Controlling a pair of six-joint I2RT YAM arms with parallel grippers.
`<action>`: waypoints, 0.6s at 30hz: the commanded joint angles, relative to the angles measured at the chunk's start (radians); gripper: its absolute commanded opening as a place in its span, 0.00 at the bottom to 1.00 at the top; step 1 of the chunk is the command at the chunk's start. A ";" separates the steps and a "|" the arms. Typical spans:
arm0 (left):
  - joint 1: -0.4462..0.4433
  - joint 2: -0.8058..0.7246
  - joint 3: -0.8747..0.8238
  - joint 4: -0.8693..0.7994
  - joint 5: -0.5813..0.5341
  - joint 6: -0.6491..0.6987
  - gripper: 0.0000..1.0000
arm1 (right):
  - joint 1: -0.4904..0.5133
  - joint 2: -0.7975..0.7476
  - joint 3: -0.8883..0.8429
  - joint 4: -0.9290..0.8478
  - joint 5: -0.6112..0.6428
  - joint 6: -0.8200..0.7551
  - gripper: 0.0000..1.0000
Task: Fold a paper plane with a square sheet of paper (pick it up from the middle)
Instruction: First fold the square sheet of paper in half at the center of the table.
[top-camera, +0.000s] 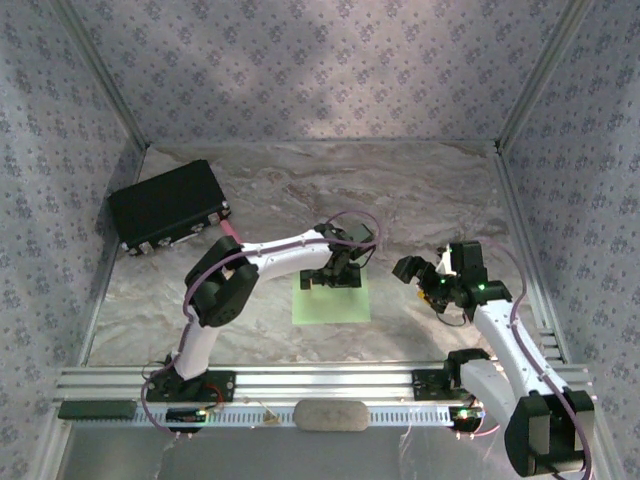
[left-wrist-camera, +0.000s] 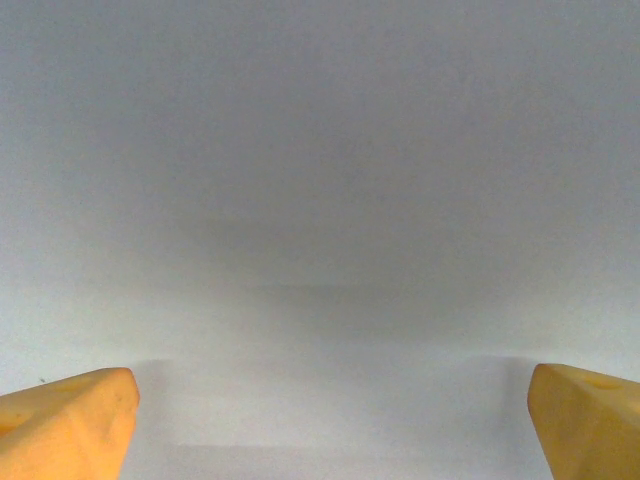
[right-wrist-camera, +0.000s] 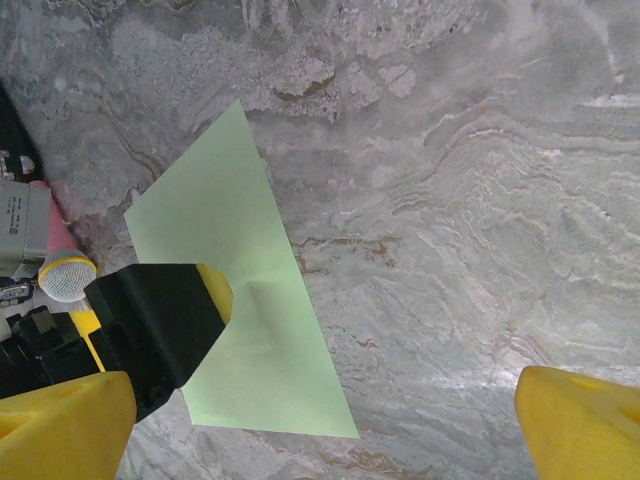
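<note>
Well to the left of the square sheet of paper (top-camera: 345, 305), by the back-left wall, sits a black box (top-camera: 165, 205), out of the work. The left gripper (top-camera: 335, 272) hangs low over the sheet's far half. Its jaws are spread wide and hold nothing. In its own camera the 2 yellow fingertips (left-wrist-camera: 70, 420) flank a plain pale surface, a stance that suits the pinch at the middle the task asks for. Whether the tips touch the paper I cannot tell, but a small ridge shows in the sheet beside 1 of them. The sheet lies flat and unfolded beneath that gripper, so I judge the job barely begun. Right of the sheet and clear of it, the right gripper (top-camera: 425, 275) is raised, jaws wide and empty, probably waiting to help.

The table (top-camera: 420, 190) is smooth and marble-patterned. Thin paper lying flush on it offers no edge to catch, so buckling the middle looks the likelier way to lift it. Beyond the sheet and to both sides rise walls (top-camera: 320, 60) in a small repeating print. On the near side of the sheet, an aluminium rail (top-camera: 330, 380) carries the 2 arm bases.
</note>
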 joint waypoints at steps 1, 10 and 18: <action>-0.001 0.026 0.030 -0.034 -0.002 -0.005 1.00 | 0.005 0.004 0.015 -0.017 0.007 -0.019 0.99; 0.018 0.030 0.012 -0.024 0.001 0.002 1.00 | 0.007 0.010 0.020 -0.025 0.017 -0.023 0.99; 0.016 0.033 0.009 0.004 0.028 0.027 1.00 | 0.008 0.002 0.017 -0.024 0.006 -0.027 0.99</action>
